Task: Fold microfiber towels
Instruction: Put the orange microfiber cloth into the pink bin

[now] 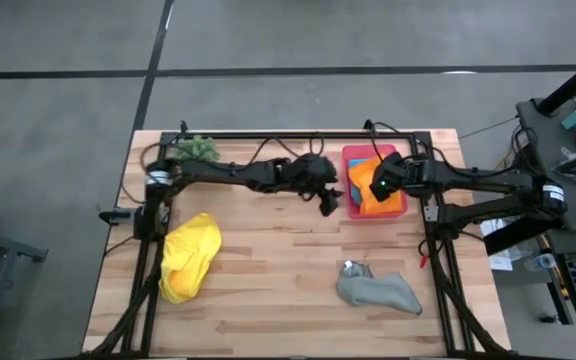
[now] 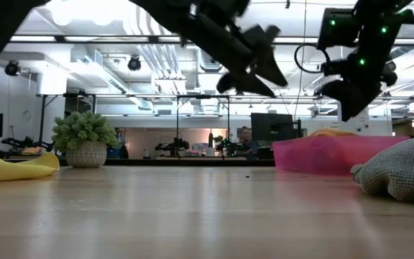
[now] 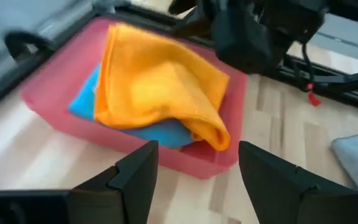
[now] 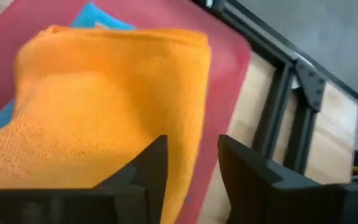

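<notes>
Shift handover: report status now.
Left gripper jaws open, empty, beside pink plastic tray. Right gripper jaws parted above folded orange microfiber towel, atop blue towel. Nothing blocking.

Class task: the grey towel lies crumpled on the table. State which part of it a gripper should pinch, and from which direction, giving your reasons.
Probably the narrow bunched end of the grey towel, at its upper left in the high view, taken from straight above. That end gathers into a small raised knot the fingers could likely close around, while the rest rises higher on the wooden table in a thick, rounded mound. Nothing stands close beside it.
</notes>
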